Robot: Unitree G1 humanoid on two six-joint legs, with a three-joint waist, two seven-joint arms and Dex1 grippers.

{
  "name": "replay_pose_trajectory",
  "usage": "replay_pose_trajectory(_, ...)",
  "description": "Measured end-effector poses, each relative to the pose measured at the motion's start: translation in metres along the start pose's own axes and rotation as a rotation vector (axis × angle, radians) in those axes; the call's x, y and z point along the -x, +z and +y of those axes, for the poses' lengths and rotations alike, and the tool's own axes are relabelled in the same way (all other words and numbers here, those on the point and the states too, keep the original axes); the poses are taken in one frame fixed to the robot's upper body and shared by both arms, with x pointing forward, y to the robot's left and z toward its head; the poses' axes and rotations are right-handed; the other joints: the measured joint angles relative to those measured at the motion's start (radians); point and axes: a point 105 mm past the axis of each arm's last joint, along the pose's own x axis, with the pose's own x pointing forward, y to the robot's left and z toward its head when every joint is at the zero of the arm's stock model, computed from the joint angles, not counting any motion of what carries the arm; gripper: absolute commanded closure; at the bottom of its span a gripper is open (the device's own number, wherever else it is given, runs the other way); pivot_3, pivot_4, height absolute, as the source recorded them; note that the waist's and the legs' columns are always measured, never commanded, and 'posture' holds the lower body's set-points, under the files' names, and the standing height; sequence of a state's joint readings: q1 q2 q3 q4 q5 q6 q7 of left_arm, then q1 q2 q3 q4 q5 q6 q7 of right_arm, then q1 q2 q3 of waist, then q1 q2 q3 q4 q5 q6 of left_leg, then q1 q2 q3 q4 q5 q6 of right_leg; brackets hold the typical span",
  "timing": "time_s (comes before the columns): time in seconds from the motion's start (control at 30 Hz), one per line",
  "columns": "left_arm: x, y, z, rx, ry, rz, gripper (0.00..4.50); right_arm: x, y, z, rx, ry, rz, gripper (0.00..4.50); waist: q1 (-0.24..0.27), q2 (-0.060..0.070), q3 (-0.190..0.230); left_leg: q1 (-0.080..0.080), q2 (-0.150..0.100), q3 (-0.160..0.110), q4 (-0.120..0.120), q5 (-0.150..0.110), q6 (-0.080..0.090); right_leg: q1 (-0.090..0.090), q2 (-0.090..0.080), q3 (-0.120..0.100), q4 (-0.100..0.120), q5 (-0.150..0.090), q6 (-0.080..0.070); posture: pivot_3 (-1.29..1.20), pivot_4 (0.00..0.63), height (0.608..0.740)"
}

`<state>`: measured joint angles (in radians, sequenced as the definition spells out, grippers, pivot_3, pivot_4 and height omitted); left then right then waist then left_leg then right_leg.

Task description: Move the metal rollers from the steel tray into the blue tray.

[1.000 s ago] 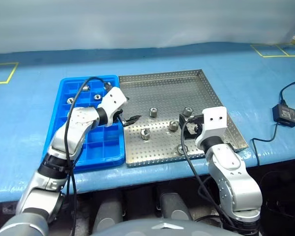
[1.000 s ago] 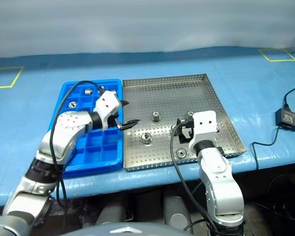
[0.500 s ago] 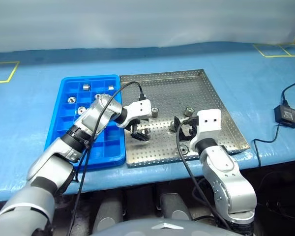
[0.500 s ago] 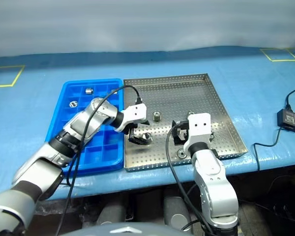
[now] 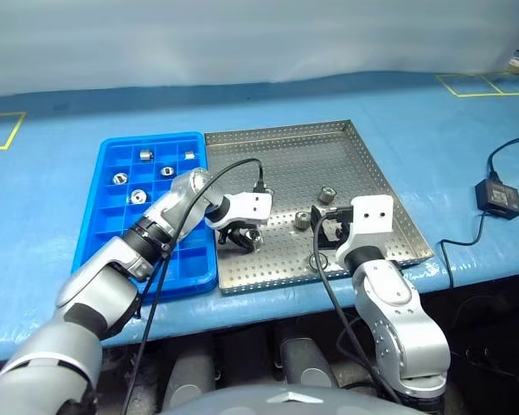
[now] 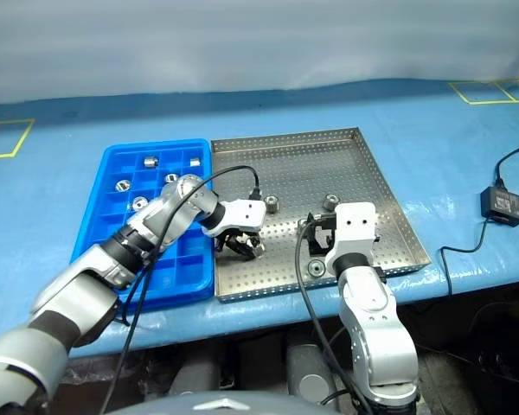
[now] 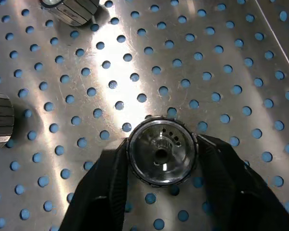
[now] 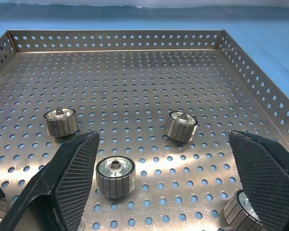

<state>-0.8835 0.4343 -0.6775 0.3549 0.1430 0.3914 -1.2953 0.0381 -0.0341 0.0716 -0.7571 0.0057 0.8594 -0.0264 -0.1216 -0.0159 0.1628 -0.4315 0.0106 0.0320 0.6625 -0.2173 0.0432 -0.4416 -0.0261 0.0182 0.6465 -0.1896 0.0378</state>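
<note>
Left gripper (image 7: 161,159) is down on the floor of the steel tray (image 5: 346,130), near the tray's left edge, its two black fingers (image 7: 98,187) clamped on either side of one metal roller (image 7: 161,151). The left wrist view looks straight down into the roller's open end: shiny rim, central hole, standing upright on the perforated floor, a finger pad pressed against each flank. In the head views the same roller (image 5: 252,240) sits under the left gripper, just right of the blue tray's (image 5: 99,233) border.

Right gripper (image 8: 164,187) hangs over the near right part of the steel tray, fingers (image 8: 72,178) spread wide, holding nothing. Between and beyond them the right wrist view shows loose rollers standing on the floor: one close in (image 8: 115,175), one further off on one side (image 8: 60,121), one near the middle (image 8: 181,125), and another partly cut off at the frame's edge (image 8: 241,211).

Head views: rollers in the steel tray lie in a loose cluster in its near half, one beside the right gripper (image 5: 327,195), one just left of it (image 5: 303,220), one by the near rim (image 5: 318,259).

Blue tray sits on the counter (image 5: 43,173) touching the steel tray's left side. Five rollers already rest in its far cells, among them (image 5: 144,155), (image 5: 189,156), (image 5: 118,178), (image 5: 166,171), (image 5: 137,196). Near cells hold none that I can make out.

A black box with a cable (image 5: 494,197) lies on the counter well to the right.
</note>
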Motion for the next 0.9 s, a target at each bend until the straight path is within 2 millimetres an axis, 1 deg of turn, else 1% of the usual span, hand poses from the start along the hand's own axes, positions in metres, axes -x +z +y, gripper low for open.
replay_pose_trajectory(0.1,0.002,0.002,0.004,-0.002,0.033,-0.014,2.82,-0.001,0.003,0.001,0.001,0.002,-0.011,0.00,-0.001,0.000,0.000,0.000,0.000,0.000,0.000,0.000,0.000,0.000,0.000,0.000,0.000,0.000,0.000,-0.20,0.150,0.740)
replay_pose_trajectory(0.17,0.011,0.008,0.015,0.034,0.117,-0.079,2.82,-0.001,0.004,0.001,0.002,0.004,-0.015,0.00,-0.001,0.000,0.000,0.000,0.000,0.000,0.001,0.000,0.000,-0.001,0.000,0.000,0.001,0.000,0.000,-0.18,0.150,0.740)
replay_pose_trajectory(0.27,0.042,0.019,0.037,0.144,0.351,-0.260,2.82,-0.002,0.006,0.004,0.004,0.017,-0.022,0.00,-0.001,0.000,0.000,0.000,0.000,0.000,0.000,0.000,0.000,-0.001,0.000,0.001,0.001,0.003,0.006,-0.15,0.150,0.740)
replay_pose_trajectory(0.33,0.065,0.016,0.043,0.219,0.529,-0.348,2.82,-0.004,0.009,0.010,0.015,0.046,-0.031,0.00,-0.003,0.001,0.000,0.001,0.001,0.000,0.000,0.000,0.000,-0.001,0.000,0.001,0.002,0.004,0.006,-0.12,0.150,0.740)
replay_pose_trajectory(0.37,0.072,0.012,0.043,0.254,0.589,-0.376,2.82,-0.005,0.010,0.012,0.021,0.060,-0.034,0.00,-0.001,0.001,0.000,0.001,0.001,0.000,0.000,0.000,0.000,-0.001,0.000,0.001,0.002,0.004,0.006,-0.12,0.150,0.740)
replay_pose_trajectory(0.4,0.080,0.004,0.041,0.314,0.679,-0.410,2.82,-0.007,0.012,0.016,0.030,0.083,-0.039,0.00,0.001,0.001,-0.001,0.001,0.001,0.000,0.000,0.000,0.000,-0.001,0.000,0.001,0.003,0.004,0.006,-0.09,0.150,0.740)
replay_pose_trajectory(0.47,0.087,-0.012,0.033,0.432,0.829,-0.464,2.82,-0.012,0.012,0.024,0.047,0.121,-0.037,0.00,0.009,0.001,-0.001,0.001,0.001,0.000,0.001,0.000,0.000,-0.001,-0.001,0.001,0.003,0.004,0.006,-0.06,0.150,0.740)
replay_pose_trajectory(0.53,0.092,-0.029,0.023,0.548,0.994,-0.480,2.82,-0.017,0.015,0.033,0.062,0.160,-0.040,0.00,0.028,0.001,-0.001,0.001,0.001,0.000,0.002,0.000,0.000,-0.001,-0.001,0.000,0.004,0.004,0.006,-0.01,0.150,0.740)
replay_pose_trajectory(0.6,0.101,-0.039,0.015,0.635,1.161,-0.468,2.82,-0.022,0.019,0.042,0.080,0.204,-0.050,0.00,0.058,-0.001,-0.001,0.001,0.000,0.000,0.003,0.001,0.000,0.000,-0.001,0.000,0.004,0.004,0.007,0.06,0.150,0.740)
replay_pose_trajectory(0.67,0.115,-0.048,0.008,0.677,1.321,-0.424,2.82,-0.025,0.024,0.055,0.098,0.264,-0.064,0.00,0.083,-0.001,-0.001,0.002,0.000,0.000,0.003,0.001,0.000,0.002,-0.001,0.000,0.004,0.005,0.007,0.09,0.150,0.740)
replay_pose_trajectory(0.73,0.125,-0.055,0.001,0.690,1.439,-0.374,2.82,-0.027,0.026,0.066,0.114,0.319,-0.071,0.00,0.106,-0.002,-0.002,0.003,0.000,-0.001,0.003,0.001,0.000,0.004,-0.001,-0.001,0.003,0.005,0.006,0.12,0.150,0.740)
replay_pose_trajectory(0.77,0.128,-0.059,-0.002,0.688,1.478,-0.339,2.82,-0.027,0.026,0.069,0.117,0.338,-0.073,0.00,0.115,-0.002,-0.002,0.003,0.000,-0.001,0.003,0.001,0.000,0.004,-0.001,-0.001,0.002,0.004,0.003,0.12,0.150,0.740)
replay_pose_trajectory(0.83,0.132,-0.073,-0.009,0.692,1.543,-0.245,2.82,-0.028,0.026,0.077,0.130,0.379,-0.072,0.00,0.129,-0.002,-0.002,0.004,0.000,-0.001,0.003,0.001,0.001,0.006,-0.001,-0.002,0.000,0.004,0.002,0.13,0.150,0.740)
replay_pose_trajectory(0.9,0.133,-0.083,-0.014,0.708,1.573,-0.192,2.82,-0.028,0.022,0.082,0.134,0.404,-0.058,0.00,0.142,-0.003,-0.002,0.003,0.000,-0.002,0.003,0.001,0.001,0.006,-0.001,-0.003,-0.002,0.004,0.002,0.14,0.150,0.740)
